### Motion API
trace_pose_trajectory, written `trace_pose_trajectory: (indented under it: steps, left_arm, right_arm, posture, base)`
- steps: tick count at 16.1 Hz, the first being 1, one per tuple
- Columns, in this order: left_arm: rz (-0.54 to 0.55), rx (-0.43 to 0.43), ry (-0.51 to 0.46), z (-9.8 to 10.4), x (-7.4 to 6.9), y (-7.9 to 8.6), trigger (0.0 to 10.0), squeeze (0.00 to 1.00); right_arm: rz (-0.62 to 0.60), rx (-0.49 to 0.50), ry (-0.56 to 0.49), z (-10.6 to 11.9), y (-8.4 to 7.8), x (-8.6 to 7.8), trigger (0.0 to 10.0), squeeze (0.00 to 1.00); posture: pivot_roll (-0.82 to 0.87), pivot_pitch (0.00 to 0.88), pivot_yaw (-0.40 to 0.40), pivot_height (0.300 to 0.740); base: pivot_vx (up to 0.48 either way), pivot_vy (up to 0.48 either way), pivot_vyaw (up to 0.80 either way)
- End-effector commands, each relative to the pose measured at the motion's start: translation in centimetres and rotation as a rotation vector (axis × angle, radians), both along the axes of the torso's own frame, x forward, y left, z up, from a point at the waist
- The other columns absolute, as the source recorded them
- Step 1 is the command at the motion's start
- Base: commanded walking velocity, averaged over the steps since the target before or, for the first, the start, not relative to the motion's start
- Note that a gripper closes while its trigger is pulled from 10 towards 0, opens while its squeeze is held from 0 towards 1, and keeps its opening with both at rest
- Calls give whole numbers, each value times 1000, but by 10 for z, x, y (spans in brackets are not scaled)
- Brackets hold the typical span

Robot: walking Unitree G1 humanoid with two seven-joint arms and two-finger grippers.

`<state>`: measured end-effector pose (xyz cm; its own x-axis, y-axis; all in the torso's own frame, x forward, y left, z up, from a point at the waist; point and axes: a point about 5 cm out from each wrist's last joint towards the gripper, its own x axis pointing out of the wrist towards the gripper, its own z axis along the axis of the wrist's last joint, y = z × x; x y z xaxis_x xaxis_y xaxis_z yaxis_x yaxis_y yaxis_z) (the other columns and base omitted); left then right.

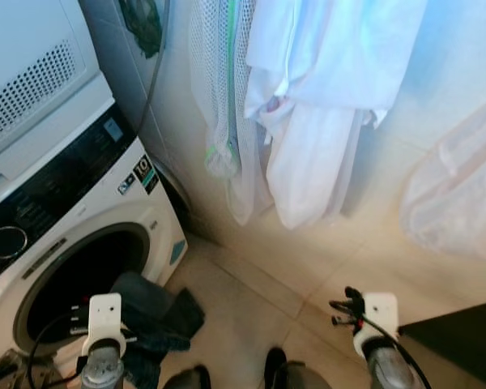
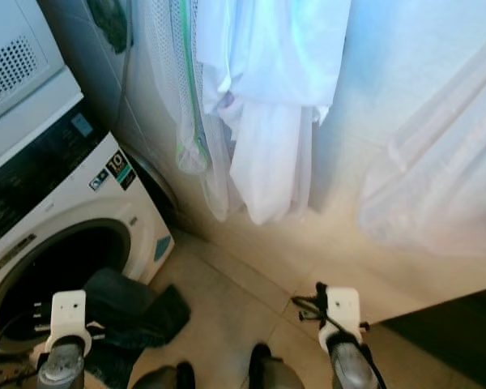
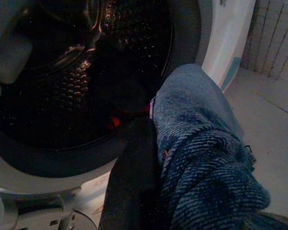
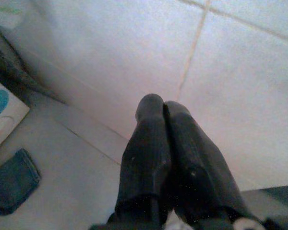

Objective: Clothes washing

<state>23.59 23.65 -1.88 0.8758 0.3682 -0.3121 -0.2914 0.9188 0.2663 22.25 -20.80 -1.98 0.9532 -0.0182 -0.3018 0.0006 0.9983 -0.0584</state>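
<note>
Nearest, the left gripper (image 3: 149, 191) holds a dark blue denim garment (image 1: 150, 312) pinched against its black finger, the cloth draped from the gripper toward the open drum (image 3: 86, 72) of the washing machine (image 1: 73, 211) at the left. The right gripper (image 4: 164, 111) hangs at the near right with its 2 fingers pressed together on nothing, pointed at the tiled wall (image 4: 110, 43).

Much of the garment looks to trail outside the door opening, over the rim and down to the floor (image 1: 243, 308). I judge that letting go now could drop it onto the tiles, or leave a fold lying across the door seal where it would be trapped on closing.

Farther back, a sticker (image 1: 142, 168) on the machine's front reads "10"; its smaller print is illegible. White clothes (image 1: 316, 89) and a mesh bag (image 1: 219, 81) hang on the far wall.
</note>
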Motion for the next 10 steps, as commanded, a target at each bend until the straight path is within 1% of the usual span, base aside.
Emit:
trace_pose_trajectory:
  steps: [1,2,3,4,5,7,8,10]
  left_arm:
    - [11,9,-5,-1,-4,4,10000,0]
    - [12,9,-6,-1,-4,4,10000,0]
    - [13,10,-6,-1,-4,4,10000,0]
    - [15,10,-7,-1,-4,4,10000,0]
    - [17,10,-9,-1,-5,4,10000,0]
    - [19,11,-15,0,-4,5,10000,0]
    - [22,11,-21,1,-5,6,10000,0]
    - [18,11,-29,2,-4,5,10000,0]
  right_arm:
    - [28,-1,-6,-1,4,-9,10000,0]
    - [45,-3,-21,2,6,-14,10000,0]
    - [94,-21,-49,8,11,-21,10000,0]
    - [109,-43,-73,13,12,-24,10000,0]
    - [95,-48,-101,19,11,-24,10000,0]
    - [41,-33,-196,42,8,-19,10000,0]
    - [22,-26,-224,51,10,-17,10000,0]
    - [14,-21,-234,58,13,-16,10000,0]
  posture:
    - [48,258,15,740]
    - [48,258,15,740]
    - [45,258,8,740]
    - [44,260,6,740]
    - [44,260,6,740]
    - [41,260,5,740]
    - [35,252,5,740]
    - [37,248,7,740]
  base:
    - [0,0,0]
    - [0,0,0]
    - [0,0,0]
    - [0,0,0]
    - [0,0,0]
    - [0,0,0]
    - [0,0,0]
    - [0,0,0]
